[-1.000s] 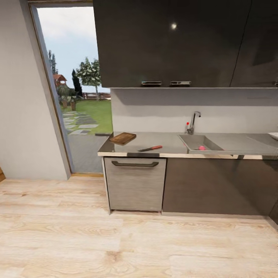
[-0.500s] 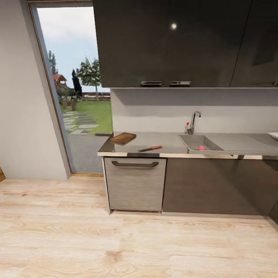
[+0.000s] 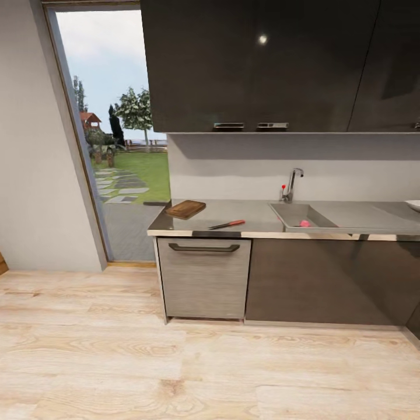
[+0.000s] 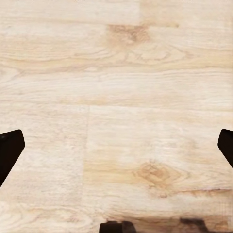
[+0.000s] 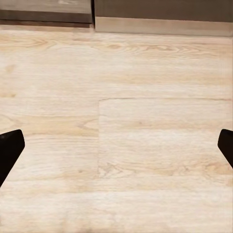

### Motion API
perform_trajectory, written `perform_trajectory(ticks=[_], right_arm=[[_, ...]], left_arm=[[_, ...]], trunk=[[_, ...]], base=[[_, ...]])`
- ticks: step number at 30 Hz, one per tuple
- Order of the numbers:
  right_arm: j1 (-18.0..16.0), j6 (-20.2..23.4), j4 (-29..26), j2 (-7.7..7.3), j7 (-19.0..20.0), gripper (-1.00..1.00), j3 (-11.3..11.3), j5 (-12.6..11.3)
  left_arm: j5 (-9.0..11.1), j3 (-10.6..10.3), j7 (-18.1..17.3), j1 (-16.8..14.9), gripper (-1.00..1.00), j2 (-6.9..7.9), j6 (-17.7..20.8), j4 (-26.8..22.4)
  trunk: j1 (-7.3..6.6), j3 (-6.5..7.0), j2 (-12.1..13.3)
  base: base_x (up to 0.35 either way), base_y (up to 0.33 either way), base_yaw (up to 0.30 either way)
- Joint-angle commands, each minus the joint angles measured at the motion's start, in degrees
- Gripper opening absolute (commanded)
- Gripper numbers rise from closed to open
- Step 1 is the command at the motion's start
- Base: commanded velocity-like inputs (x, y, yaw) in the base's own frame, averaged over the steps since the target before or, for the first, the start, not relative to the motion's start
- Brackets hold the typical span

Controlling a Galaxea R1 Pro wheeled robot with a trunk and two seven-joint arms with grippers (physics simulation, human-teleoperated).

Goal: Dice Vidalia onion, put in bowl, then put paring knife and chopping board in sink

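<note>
Across the room, the grey countertop (image 3: 256, 219) carries the brown chopping board (image 3: 185, 209) at its left end. The paring knife (image 3: 227, 224), red-handled, lies to the board's right near the front edge. In the sink (image 3: 291, 217) rests the small pinkish Vidalia onion (image 3: 305, 223). A sliver of the white bowl (image 3: 413, 205) shows at the far right edge. My left gripper (image 4: 116, 150) hangs open over plank floor, its dark fingertips (image 4: 9, 150) at the picture's sides. My right gripper (image 5: 116, 150) is open too, over floor near the cabinet base.
Glossy black upper cabinets (image 3: 262, 64) hang above the counter. A chrome tap (image 3: 291, 185) stands behind the sink. A grey drawer front with a black handle (image 3: 203, 248) sits under the board. A tall window (image 3: 111, 134) opens to a garden at left. Wood floor (image 3: 175, 361) stretches between me and the counter.
</note>
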Motion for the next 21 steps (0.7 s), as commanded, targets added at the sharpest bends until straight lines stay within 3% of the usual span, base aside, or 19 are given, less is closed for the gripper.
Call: perform_trajectory(ticks=[1, 18, 21], right_arm=[[-0.03, -0.18, 0.03, 0.00, -0.17, 1.00, 0.02, 0.04], [-0.03, -2.43, 0.03, -0.33, -0.08, 1.00, 0.11, 0.20], [-1.01, -1.92, -0.31, 0.64, -0.17, 1.00, -0.45, 0.29]], left_arm=[[0.04, 0.01, 0.05, 0.00, 1.00, -0.03, -0.10, -0.08], [0.04, 0.02, 0.05, 0.00, 1.00, -0.07, -0.04, -0.09], [-0.04, -0.06, -0.04, 0.08, 1.00, 0.37, -0.03, -0.02]], trunk=[[0.00, -0.05, -0.03], [0.00, -0.05, -0.03], [0.00, -0.05, -0.03]], base=[[0.000, 0.000, 0.000], [0.000, 0.000, 0.000], [0.109, 0.279, 0.000]])
